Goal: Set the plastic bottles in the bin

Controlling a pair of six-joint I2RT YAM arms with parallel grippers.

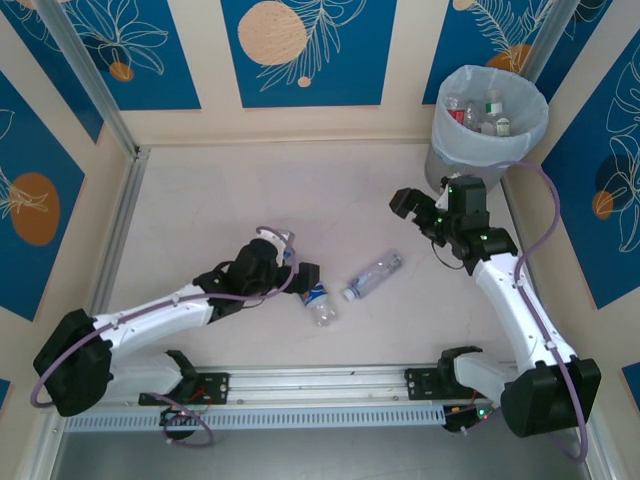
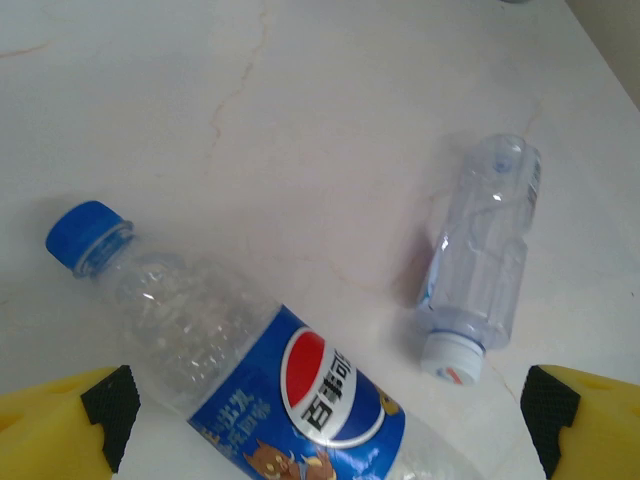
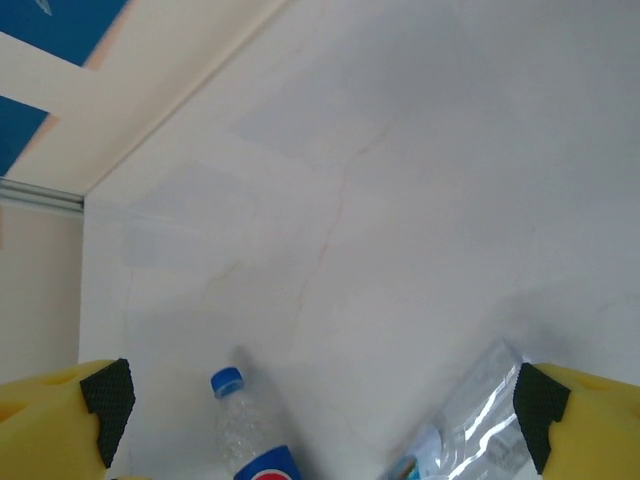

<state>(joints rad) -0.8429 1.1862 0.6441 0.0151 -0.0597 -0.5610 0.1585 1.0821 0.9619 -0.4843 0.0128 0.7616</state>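
Two bottles lying on the worktop [image 1: 220, 190], near its middle and a little toward the near edge: a Pepsi bottle [image 1: 319, 303] with blue cap and label, and just beside it, not touching, a clear bottle [image 1: 375, 275] with a white cap. Both on their sides, so prone to rolling. One bin [image 1: 441, 163] at the far right corner, bag-lined, with more bottles [image 1: 487, 112] already inside; at least three, exact count hard to tell. Two claws, both spread wide and holding nothing: left claw [image 1: 306, 278] low over the Pepsi bottle, straddling its label end in the left wrist view; right claw [image 1: 418, 212] up near the bin, well apart from either bottle. Likely next step: the right claw closing on the clear bottle. Risks, by judgement: light, slick, round plastic squirting out from between the pads if pinched off-centre or near the tapered neck; rolling off into the Pepsi bottle on a nudge from one finger landing first; buckling and slipping under too hard a squeeze. Further on, a possible clash with the right arm [image 1: 510, 290] beside the bin, and a drop short of the rim if released too early.
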